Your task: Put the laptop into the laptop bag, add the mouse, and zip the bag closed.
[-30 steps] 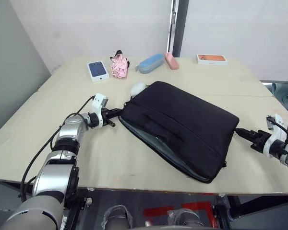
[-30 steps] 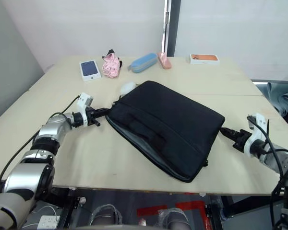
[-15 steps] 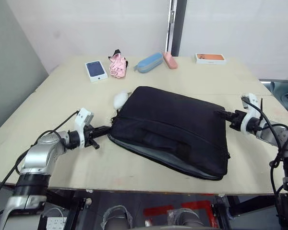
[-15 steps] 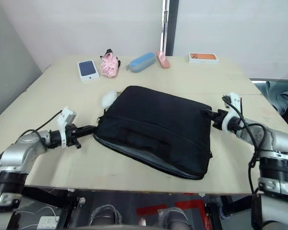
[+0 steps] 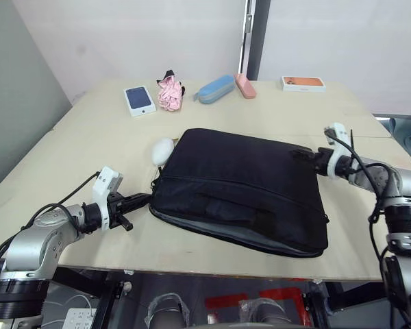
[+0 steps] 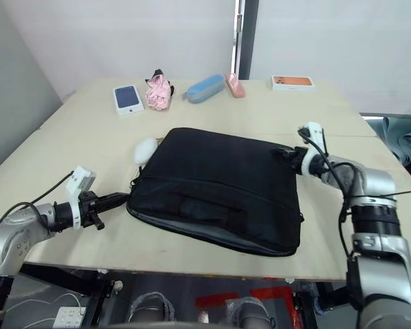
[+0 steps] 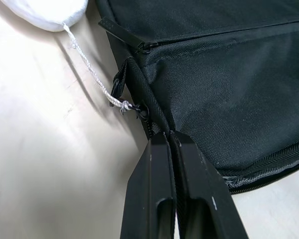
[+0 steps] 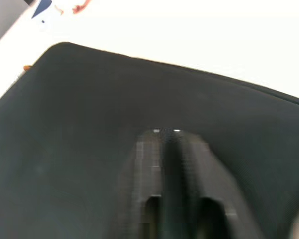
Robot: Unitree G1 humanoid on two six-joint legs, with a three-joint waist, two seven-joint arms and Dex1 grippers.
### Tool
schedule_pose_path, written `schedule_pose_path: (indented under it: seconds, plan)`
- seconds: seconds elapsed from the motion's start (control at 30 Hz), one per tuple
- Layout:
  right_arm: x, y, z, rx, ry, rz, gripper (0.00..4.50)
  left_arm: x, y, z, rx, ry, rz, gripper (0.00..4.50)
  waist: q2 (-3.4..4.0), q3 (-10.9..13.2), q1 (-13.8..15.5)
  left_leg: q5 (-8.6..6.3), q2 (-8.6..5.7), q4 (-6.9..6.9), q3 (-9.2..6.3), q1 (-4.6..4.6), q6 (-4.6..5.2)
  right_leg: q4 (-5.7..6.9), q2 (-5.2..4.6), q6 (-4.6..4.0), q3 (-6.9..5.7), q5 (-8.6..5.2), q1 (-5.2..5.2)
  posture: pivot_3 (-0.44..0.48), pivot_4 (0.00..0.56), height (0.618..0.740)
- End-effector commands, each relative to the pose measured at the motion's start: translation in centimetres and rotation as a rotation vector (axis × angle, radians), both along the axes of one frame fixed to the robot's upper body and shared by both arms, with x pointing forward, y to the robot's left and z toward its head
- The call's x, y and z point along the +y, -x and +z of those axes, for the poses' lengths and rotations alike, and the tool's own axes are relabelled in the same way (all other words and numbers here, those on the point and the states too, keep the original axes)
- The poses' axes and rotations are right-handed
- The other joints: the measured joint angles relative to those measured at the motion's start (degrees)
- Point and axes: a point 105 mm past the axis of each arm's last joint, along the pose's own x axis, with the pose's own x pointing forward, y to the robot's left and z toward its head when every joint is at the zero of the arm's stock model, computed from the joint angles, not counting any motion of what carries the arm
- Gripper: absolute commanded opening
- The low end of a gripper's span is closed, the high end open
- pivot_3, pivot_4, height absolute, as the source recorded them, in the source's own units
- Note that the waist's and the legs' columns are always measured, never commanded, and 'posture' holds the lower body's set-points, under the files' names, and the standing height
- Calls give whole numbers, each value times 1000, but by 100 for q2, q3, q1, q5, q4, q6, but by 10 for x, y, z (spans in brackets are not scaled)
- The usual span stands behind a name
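The laptop bag (image 5: 240,188) lies flat in the middle of a pale wooden table (image 5: 89,144), a black fabric sleeve set slightly askew. Along its near long edge the zipper gapes open, showing a strip of grey lining; what lies inside is hidden, so the contents cannot be told.

At the bag's near left corner, the left gripper (image 7: 165,137) has its two black fingers pressed together, pinching the fabric edge there, right beside a small loop and the zipper's end. A thin grey cord runs from that corner to a rounded white lump (image 5: 162,151) lying against the bag's left side; this lump is cut off at the edge of the left wrist view.

On the far right corner of the bag, the right gripper (image 6: 290,155) rests over the black fabric with its fingers slightly open. Whether they pinch any of the cloth is hard to make out.

Further back, well apart from the bag, sit a phone box (image 5: 139,100), a crumpled pink cloth (image 5: 169,92), a blue case (image 5: 216,89), a small pink case (image 5: 245,86) and an orange-topped box (image 5: 303,83).
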Motion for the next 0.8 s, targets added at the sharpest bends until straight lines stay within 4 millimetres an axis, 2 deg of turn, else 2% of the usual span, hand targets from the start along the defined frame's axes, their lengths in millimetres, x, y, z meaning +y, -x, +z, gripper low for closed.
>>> schedule_pose_path:
  seconds: [0.03, 0.17, 0.23, 0.27, 0.37, 0.47, 0.53, 0.8]
  plan:
    - [-28, 9, 9, -24, 26, -47, 2158, 2, 1, 7, -28, -9, 8, 0, 0, 0, 5, 0, 0, 0, 0, 3, 0, 1, 0, 0, 0, 0, 2, 0, 150, 740]
    - [-47, 26, 2, 21, 30, -69, 3517, 2, 1, 4, -19, -12, 4, 0, -1, 0, 1, 0, 1, 2, 5, 7, 0, 3, 0, 0, 5, 0, 3, 0, 150, 740]
    - [-52, 40, -4, 64, 19, -44, 4246, 3, 0, 4, -16, -14, 1, 0, -1, -1, 13, 0, 1, 1, 5, 7, 1, 2, 0, 0, 5, 0, 3, 0, 150, 740]
    - [-52, 51, -6, 99, -5, -11, 4473, 3, 0, 4, -15, -14, -2, 0, -1, -1, 19, 0, 2, 1, 5, 7, 1, 0, 0, 0, 4, 0, 4, 0, 150, 740]
    - [-44, 91, -6, 206, -161, 137, 4473, 2, -2, 3, -14, -16, -13, 0, 1, 0, 48, -1, 1, -1, 5, 5, 3, -5, 1, 0, 4, 0, 3, 0, 150, 740]
    - [-39, 125, -21, 322, -180, 210, 4473, 0, -4, 2, -13, -14, -24, 0, 2, -1, 48, 0, 3, -3, 8, 10, 6, -6, 1, 0, 6, 0, 7, 0, 150, 740]
    - [-31, 141, -27, 359, -197, 252, 4473, -2, -5, 2, -13, -10, -28, 0, -3, -4, 49, -1, 8, 0, 6, 16, 5, -7, -1, 0, 5, 0, 16, 0, 150, 740]
    - [-12, 141, -44, 332, -199, 213, 4473, -8, -7, -2, -5, -1, -47, 0, -4, -12, 42, -1, 5, 23, 11, 18, 8, 7, -7, 2, 13, 1, 16, 0, 150, 740]
